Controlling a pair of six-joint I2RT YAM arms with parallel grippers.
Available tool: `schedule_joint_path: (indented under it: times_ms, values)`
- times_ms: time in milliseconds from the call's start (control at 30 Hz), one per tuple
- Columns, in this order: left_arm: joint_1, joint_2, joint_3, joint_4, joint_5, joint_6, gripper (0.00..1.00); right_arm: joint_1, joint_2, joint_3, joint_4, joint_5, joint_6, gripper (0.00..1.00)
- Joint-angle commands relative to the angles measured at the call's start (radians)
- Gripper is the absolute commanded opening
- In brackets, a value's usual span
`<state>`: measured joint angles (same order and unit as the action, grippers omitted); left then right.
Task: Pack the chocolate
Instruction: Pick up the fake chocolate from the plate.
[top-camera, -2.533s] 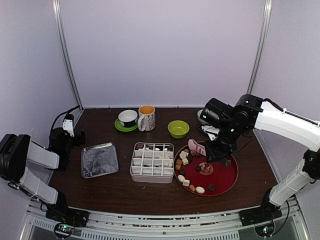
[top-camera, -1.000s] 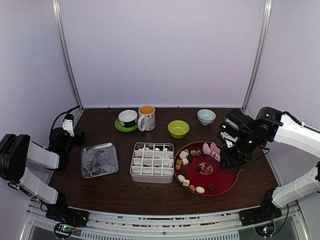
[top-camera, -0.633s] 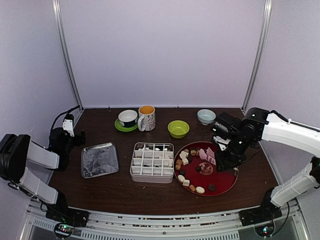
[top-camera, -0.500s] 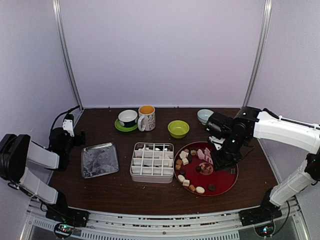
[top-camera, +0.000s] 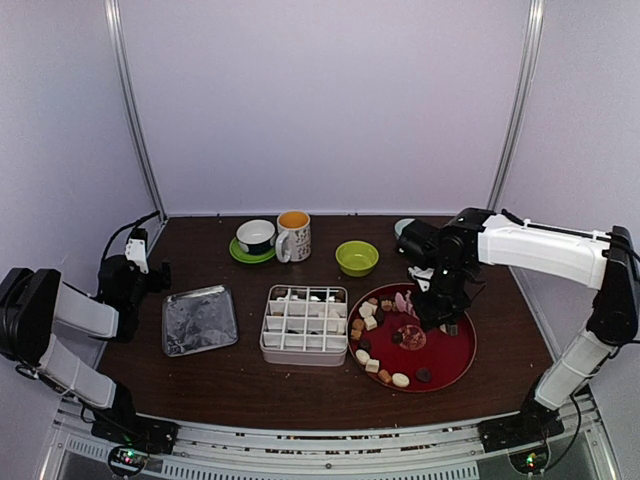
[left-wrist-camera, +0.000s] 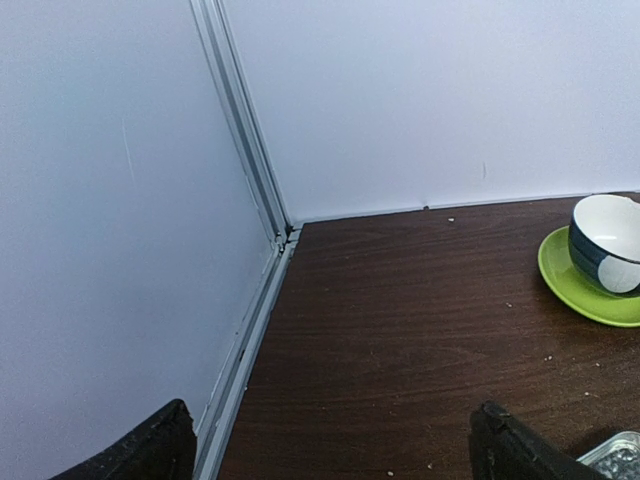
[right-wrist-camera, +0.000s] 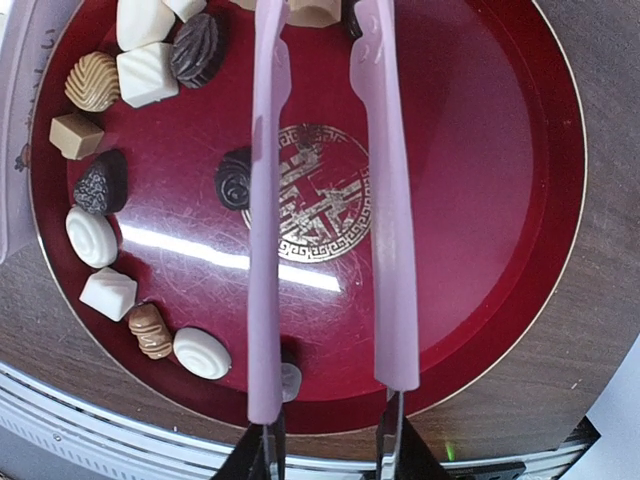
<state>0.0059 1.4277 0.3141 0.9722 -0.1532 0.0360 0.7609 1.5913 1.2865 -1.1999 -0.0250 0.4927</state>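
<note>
Several small chocolates (top-camera: 369, 317) in white, tan and dark brown lie along the left side of a round red plate (top-camera: 455, 352). In the right wrist view they curve along the plate's (right-wrist-camera: 480, 200) left rim, and one dark chocolate (right-wrist-camera: 235, 178) sits near its gold centre. My right gripper (right-wrist-camera: 325, 452) is shut on the pink tongs (right-wrist-camera: 392, 220), which hang over the plate with their arms apart. A tan piece (right-wrist-camera: 315, 10) shows between the arms at the top edge. A white divided box (top-camera: 304, 325) stands left of the plate, with pieces in its back row. My left gripper (left-wrist-camera: 335, 455) is open at the far left, holding nothing.
A silvery square tin tray (top-camera: 199, 319) lies left of the box. At the back stand a bowl on a green saucer (top-camera: 255, 238), a white mug (top-camera: 293, 235), a green bowl (top-camera: 357, 257) and a pale bowl (top-camera: 402, 228) partly hidden by the right arm. The left wall corner (left-wrist-camera: 285, 235) is close to the left gripper.
My right arm has swung left from the plate's right side to over its middle, carrying the pink tongs. The left arm has not moved.
</note>
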Motion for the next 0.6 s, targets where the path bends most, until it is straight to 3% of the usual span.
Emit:
schedule_joint_path:
  times_ms: [0,567]
  values:
    - [0.008,-0.003,0.009,0.057,0.009,0.01,0.98,-0.014,0.017,0.042,0.021,0.022,-0.045,0.31]
    - [0.008,-0.003,0.008,0.058,0.008,0.01,0.98,-0.049,0.054,0.025,0.08,-0.041,-0.062,0.3]
